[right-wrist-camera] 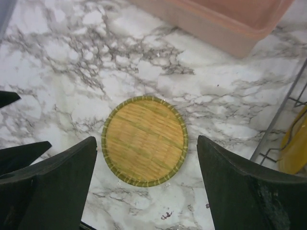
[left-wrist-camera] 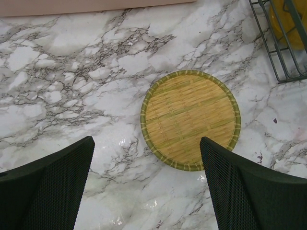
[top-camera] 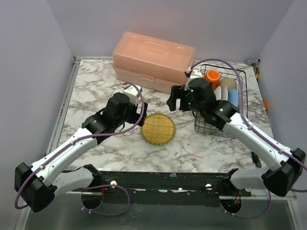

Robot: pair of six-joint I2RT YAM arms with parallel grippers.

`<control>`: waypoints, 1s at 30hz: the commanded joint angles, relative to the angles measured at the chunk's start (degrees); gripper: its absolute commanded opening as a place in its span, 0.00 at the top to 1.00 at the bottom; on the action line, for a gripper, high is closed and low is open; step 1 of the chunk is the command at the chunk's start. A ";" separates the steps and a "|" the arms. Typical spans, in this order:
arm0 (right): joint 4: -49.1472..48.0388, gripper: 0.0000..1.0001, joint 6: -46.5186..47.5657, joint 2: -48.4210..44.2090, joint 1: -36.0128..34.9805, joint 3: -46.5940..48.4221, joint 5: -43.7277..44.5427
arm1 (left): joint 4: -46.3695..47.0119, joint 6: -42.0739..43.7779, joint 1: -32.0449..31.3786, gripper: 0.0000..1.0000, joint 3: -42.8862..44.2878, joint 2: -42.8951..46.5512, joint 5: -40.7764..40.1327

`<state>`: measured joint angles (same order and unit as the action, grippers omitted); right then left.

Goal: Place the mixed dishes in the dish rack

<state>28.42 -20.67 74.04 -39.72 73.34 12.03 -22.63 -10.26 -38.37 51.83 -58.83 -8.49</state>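
**Loading nearly complete.** The rack (top-camera: 206, 128), at the right rear of the table (top-camera: 93, 87), holds the mug (top-camera: 212, 76), a blue plate (top-camera: 234, 96) and pale dishes (top-camera: 225, 86). One woven plate (top-camera: 158, 129) lies flat on the table, just left of the rack. The left end effector (left-wrist-camera: 146, 148) and the right end effector (right-wrist-camera: 146, 143) hover above it, both wide and empty. The right arm hides part of the rack. A yellow dish (left-wrist-camera: 288, 24) inside it is cut off.

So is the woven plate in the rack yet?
Out. The woven plate lies flat on the table, left of the rack and clear of it.
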 commanded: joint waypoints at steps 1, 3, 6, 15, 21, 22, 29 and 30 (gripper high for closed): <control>-1.66 0.01 -10.21 7.73 -4.01 -2.97 2.40 | 0.00 0.58 -0.13 0.09 1.30 -0.17 -2.77; -2.69 0.01 -11.72 11.63 -6.22 -4.04 2.36 | 0.26 0.75 -0.15 0.09 1.00 -0.03 -3.03; -3.27 0.01 -12.61 16.24 -9.15 -5.04 3.39 | 0.32 0.77 -0.13 0.09 0.99 -0.64 -2.85; -0.57 0.03 -12.41 18.68 -9.76 -8.80 9.59 | -0.48 0.15 -0.14 0.09 2.02 -3.75 -0.07; -2.26 0.33 -12.17 17.09 -9.78 -12.17 10.34 | -2.65 -0.33 -0.13 0.09 3.89 -7.49 2.20; -2.00 0.47 -12.29 17.56 -9.80 -12.17 10.60 | -3.20 -0.52 -0.04 0.09 4.32 -8.25 2.67; -0.48 0.65 -12.59 20.14 -9.76 -11.20 12.23 | -7.56 -3.67 1.94 0.09 7.49 -15.97 9.24; -0.48 0.65 -12.57 20.17 -9.76 -11.25 12.53 | -8.04 -4.20 2.39 0.09 8.02 -16.99 11.01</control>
<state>26.87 -32.95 92.90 -49.50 61.84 21.63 -26.52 -11.81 -37.63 57.14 -71.92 -4.38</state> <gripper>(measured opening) 0.346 0.911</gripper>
